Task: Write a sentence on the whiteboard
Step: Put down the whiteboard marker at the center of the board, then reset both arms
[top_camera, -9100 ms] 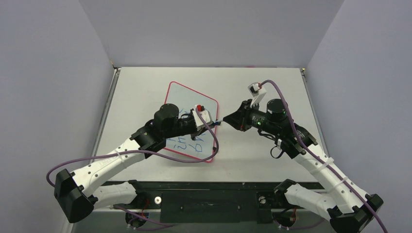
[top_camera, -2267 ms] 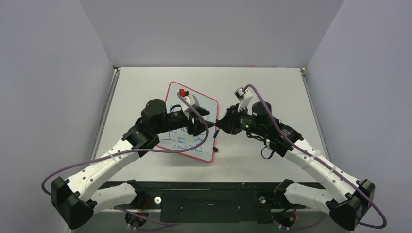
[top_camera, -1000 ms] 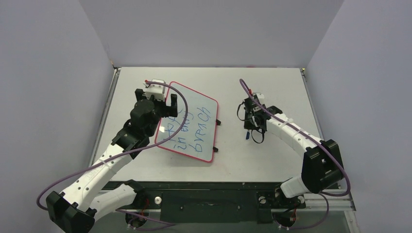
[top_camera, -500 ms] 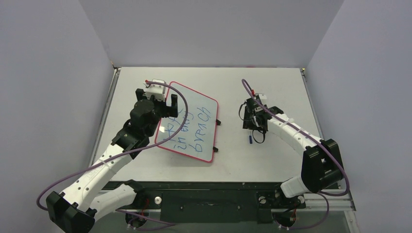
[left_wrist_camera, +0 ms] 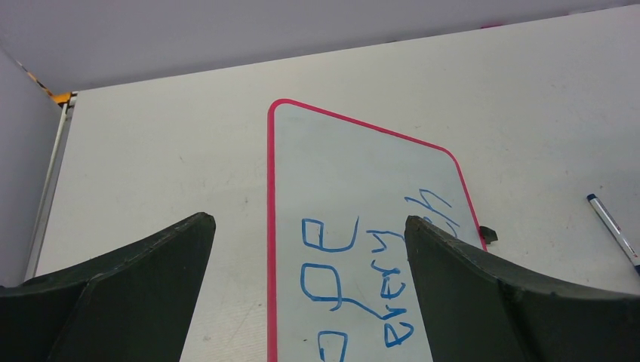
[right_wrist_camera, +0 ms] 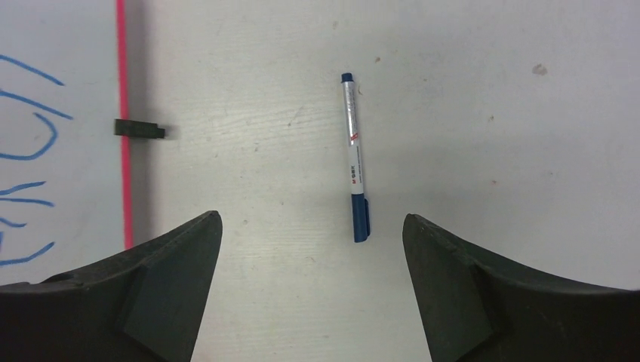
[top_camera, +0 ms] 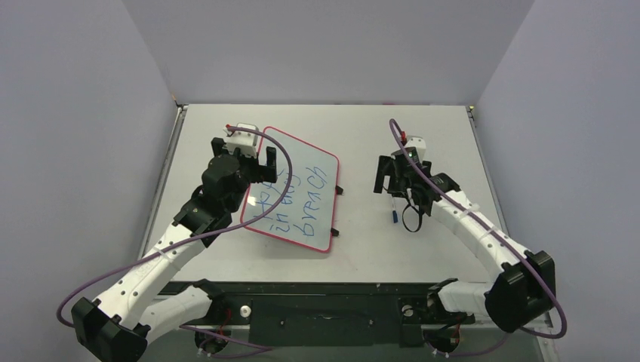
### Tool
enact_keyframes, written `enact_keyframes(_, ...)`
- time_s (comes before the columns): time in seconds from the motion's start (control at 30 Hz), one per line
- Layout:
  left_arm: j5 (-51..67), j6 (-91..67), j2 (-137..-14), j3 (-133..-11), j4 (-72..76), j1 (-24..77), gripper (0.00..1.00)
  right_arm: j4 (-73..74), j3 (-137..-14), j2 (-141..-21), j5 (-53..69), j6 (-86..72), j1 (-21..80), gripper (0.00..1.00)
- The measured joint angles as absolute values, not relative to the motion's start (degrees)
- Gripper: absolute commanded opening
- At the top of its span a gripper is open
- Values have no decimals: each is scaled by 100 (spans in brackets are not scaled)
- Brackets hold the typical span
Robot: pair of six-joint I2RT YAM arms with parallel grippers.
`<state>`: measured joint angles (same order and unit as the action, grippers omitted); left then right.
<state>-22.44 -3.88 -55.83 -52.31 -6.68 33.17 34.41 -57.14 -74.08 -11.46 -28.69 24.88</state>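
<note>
Right wrist: marker [right_wrist_camera: 355, 154] now loose on table [right_wrist_camera: 490, 188], out of wide R end effector [right_wrist_camera: 311, 217]; L end effector [left_wrist_camera: 309, 220] wide too.

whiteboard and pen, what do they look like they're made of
Whiteboard: smooth, slightly glossy white face, probably coated board or plastic; thin red-pink rim looks like plastic. Pen: probably plastic, with a pale printed body and dark blue ends.

A pale grey table [top_camera: 441, 132] carries the whiteboard [top_camera: 308, 161], lying flat, and a blue-capped marker [right_wrist_camera: 354, 154] apart to its right.
</note>
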Motion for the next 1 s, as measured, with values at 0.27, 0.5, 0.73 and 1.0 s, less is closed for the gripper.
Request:
enact_keyframes(0.27, -2202, -386, -5568, -5231, -666, 3317, 97, 3120, -5752, -6139, -1326, -2659, 2941, 87)
enact_keyframes(0.5, -2180, -379, -5544, -5231, -666, 3317, 97, 2912, -6090, -5520, -1415, -2606, 3011, 90)
enact_keyframes(0.73, -2154, -327, -5465, -5153, -617, 3317, 97, 2268, -5760, -4777, -1256, -2646, 3009, 92)
enact_keyframes(1.0, -2097, -231, -5343, -4998, -521, 3317, 97, 1813, -4709, -3830, -1090, -2794, 3009, 93)
